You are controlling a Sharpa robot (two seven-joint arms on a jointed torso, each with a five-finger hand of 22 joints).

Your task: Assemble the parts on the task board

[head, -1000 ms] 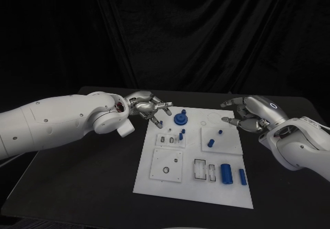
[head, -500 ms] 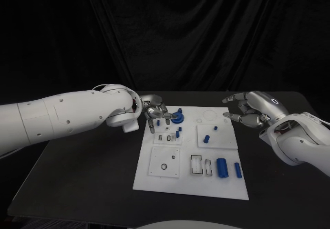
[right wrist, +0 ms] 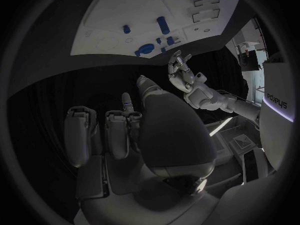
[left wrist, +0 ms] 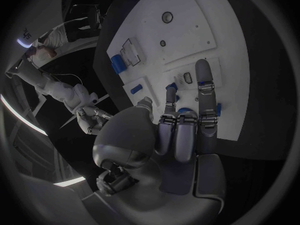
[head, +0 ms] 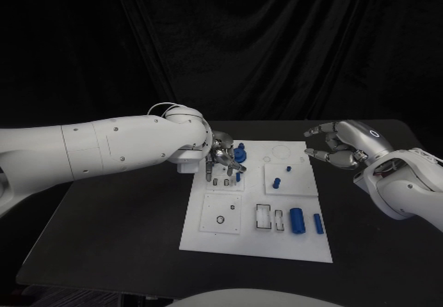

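Black table (head: 120, 224) | left hand (head: 223, 161) spread, empty, over task board (head: 217, 240) | right hand (head: 337, 148) open, beside it

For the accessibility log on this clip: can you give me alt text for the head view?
The left hand reaches over the far left part of the white task board, fingers pointing down among small blue parts. The right hand hovers by the board's far right corner, holding nothing. Two larger blue cylinders lie near the board's near right side.
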